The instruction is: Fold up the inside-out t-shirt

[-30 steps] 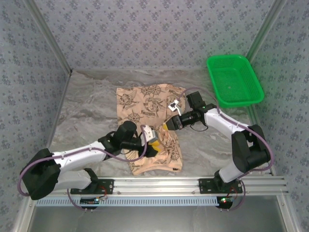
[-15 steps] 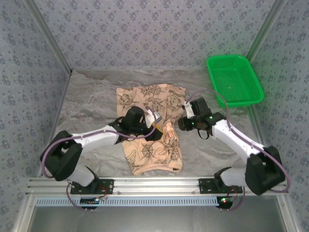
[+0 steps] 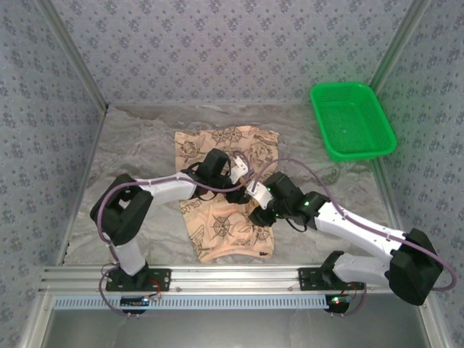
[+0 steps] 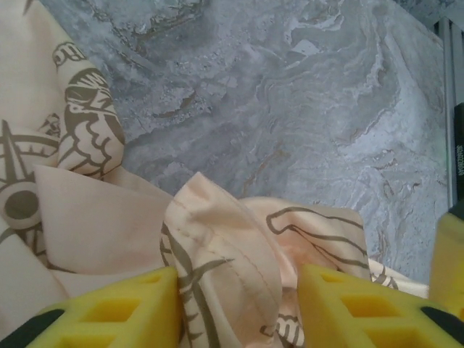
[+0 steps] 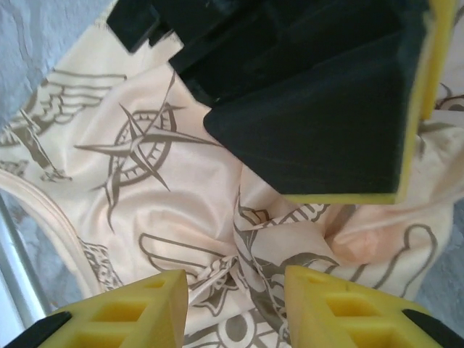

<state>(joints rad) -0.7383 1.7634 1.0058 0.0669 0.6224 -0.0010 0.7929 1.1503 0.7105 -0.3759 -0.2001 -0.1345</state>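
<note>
Pinching t-shirt (image 3: 225,233) fold: L tool (image 4: 235,293) closing on it; R tool (image 5: 235,293) part-open astride a wrinkle

Peach-tan printed cotton t-shirt (image 3: 217,228) central on the grey marbled desk (image 3: 138,148), green plastic basket (image 3: 353,119) behind it, rightward — left fingers (image 4: 109,308) and right fingers (image 5: 123,308) meeting over the shirt.

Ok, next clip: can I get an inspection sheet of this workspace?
Surface: grey marbled table cover, wrinkled.
Job's things: peach-tan cotton t-shirt with dark brown compass prints, crumpled mid-table.
Clutter: green plastic mesh basket, far right corner.
Grippers: left gripper and right gripper meet over the shirt, each straddling a fabric fold; grip unclear.
Cables: purple cables loop along both arms.
Surroundings: patterned grey walls; metal rail at near edge.
</note>
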